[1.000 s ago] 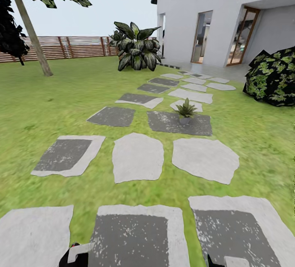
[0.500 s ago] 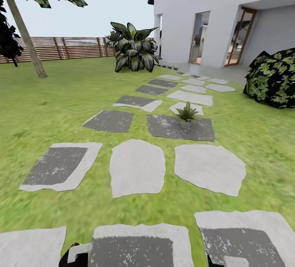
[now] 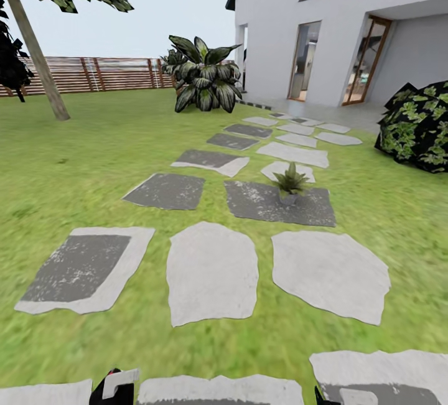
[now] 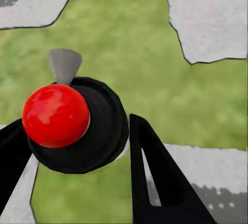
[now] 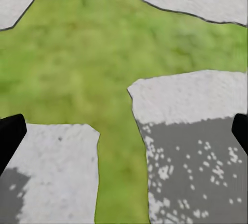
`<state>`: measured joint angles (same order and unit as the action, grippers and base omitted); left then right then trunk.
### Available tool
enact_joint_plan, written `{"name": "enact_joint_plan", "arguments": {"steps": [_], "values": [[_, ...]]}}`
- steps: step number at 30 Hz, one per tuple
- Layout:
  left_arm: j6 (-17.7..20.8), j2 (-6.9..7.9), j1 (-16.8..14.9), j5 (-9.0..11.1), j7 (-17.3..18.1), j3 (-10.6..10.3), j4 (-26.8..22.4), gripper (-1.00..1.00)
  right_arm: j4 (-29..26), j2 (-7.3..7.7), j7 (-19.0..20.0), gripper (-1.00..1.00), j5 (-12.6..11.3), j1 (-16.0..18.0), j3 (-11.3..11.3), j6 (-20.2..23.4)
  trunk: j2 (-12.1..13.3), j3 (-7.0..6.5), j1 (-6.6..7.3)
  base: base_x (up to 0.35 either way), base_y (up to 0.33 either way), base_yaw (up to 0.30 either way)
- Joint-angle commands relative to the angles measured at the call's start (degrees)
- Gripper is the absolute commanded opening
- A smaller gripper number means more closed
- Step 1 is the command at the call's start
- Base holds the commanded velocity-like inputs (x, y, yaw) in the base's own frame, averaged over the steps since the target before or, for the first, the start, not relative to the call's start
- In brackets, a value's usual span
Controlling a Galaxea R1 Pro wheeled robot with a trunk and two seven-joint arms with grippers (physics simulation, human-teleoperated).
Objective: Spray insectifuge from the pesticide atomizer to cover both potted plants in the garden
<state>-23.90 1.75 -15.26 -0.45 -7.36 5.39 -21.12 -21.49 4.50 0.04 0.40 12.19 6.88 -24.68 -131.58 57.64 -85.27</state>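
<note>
- Head view: one potted plant (image 3: 290, 181) stands upright on a dark grey stepping stone (image 3: 277, 203), right of the path's middle and well ahead of the robot; its pointed leaves fan upward and outward from a little grey pot.
- The stepping stones run in a loose double row across the lawn (image 3: 74, 168) toward the white house (image 3: 348, 25); a large broad-leaved plant (image 3: 202, 75) stands by the house corner, a slatted wooden fence (image 3: 93, 74) lies behind, a tree trunk (image 3: 34, 50) leans at far left and a dark bush (image 3: 417, 125) sits at right.
- At that view's lower edge, a small part of the left gripper (image 3: 115, 386) and of the right gripper (image 3: 339, 396) show above the nearest stones.
- Left wrist view: the left gripper (image 4: 77, 177) has its two black fingers (image 4: 160, 182) spread apart, holding the pesticide atomizer; between them appear its red ball on a black round part (image 4: 77, 126), over grass and stone.
- Right wrist view: the right gripper (image 5: 124, 131) is spread wide, only its fingertips (image 5: 10, 133) at the picture's edges, holding nothing, above grass and grey stones (image 5: 196, 141).
</note>
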Motion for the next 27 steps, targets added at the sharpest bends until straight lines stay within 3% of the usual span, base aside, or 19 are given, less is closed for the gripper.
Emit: {"name": "enact_joint_plan", "arguments": {"steps": [1, 10, 27], "values": [[-0.2, -0.03, 0.0, -0.1, -0.1, 0.1, 0.1, -1.00, 0.0, -0.02, -0.1, 1.00, 0.0, 0.0, 0.1, -0.2, 0.0, 0.05, -0.02, 0.332, 0.088, 0.000], [-0.2, -0.01, 0.0, -0.1, -0.1, 0.1, 0.0, -1.00, 0.1, -0.02, -0.1, 1.00, 0.0, 0.0, 0.2, -0.2, 0.0, 0.05, -0.02, 0.332, 0.087, -0.037], [-0.2, 0.01, 0.0, -0.1, -0.1, 0.1, 0.0, -1.00, 0.1, -0.02, -0.1, 1.00, 0.0, 0.0, 0.2, -0.2, 0.0, 0.04, -0.02, 0.333, 0.081, -0.248]]}}
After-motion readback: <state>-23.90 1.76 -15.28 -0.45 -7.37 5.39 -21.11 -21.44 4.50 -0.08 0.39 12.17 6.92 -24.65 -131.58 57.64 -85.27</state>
